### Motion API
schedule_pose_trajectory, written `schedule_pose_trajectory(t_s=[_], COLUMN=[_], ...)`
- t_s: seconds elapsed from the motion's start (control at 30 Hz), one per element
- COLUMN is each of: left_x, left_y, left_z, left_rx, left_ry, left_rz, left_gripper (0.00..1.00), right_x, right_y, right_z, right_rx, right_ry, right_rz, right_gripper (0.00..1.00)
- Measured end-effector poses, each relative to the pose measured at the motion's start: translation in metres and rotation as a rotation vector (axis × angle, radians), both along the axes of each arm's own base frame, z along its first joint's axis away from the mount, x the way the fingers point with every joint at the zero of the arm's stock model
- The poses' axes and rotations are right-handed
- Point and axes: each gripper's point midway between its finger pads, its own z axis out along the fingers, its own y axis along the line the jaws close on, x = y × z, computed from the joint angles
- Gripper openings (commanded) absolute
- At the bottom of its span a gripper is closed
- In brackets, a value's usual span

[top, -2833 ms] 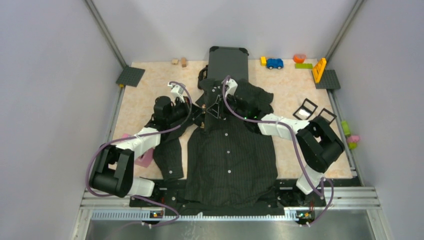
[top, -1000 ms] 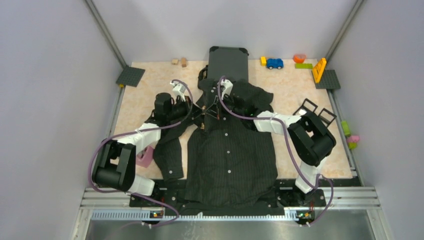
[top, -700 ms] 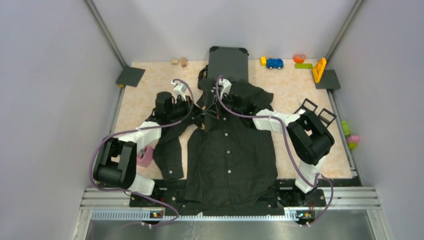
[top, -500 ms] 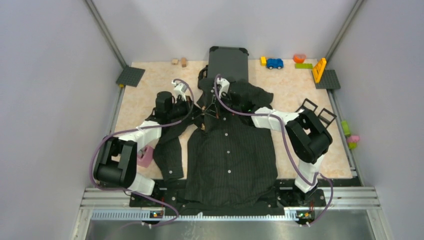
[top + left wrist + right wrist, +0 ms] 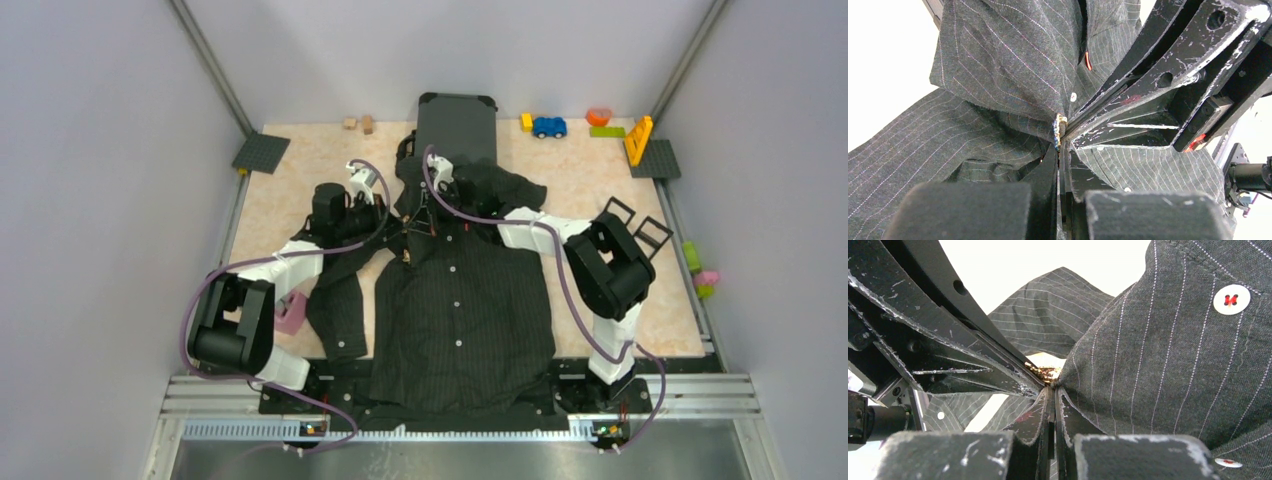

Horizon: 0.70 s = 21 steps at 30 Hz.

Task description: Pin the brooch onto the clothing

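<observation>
Here, left fingers (image 5: 1047,172) and right fingers (image 5: 1034,422) pinch the brooch (image 5: 1060,131) against the shirt (image 5: 998,60).

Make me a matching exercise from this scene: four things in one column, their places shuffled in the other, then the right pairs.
Things:
1. brooch
2. suitcase
3. blue toy car
4. pink object

Places:
A. far edge, right of the suitcase
B. on the chest of the shirt
C. near left, beside the shirt's sleeve
D. far edge, middle, beyond the collar

Pairs: 1-B, 2-D, 3-A, 4-C
</observation>
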Motion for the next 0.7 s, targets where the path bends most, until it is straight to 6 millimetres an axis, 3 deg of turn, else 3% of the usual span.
schedule_pose_trajectory(t_s=[0.7], left_x=[-0.010], left_y=[0.002], left_z=[0.000], left_rx=[0.018], left_ry=[-0.037], left_rz=[-0.007], left_gripper=[0.00], right_x=[0.001], right_y=[-0.001], right_z=[-0.008], right_rx=[0.077], right_ry=[0.234], right_rz=[0.047], right_gripper=[0.00])
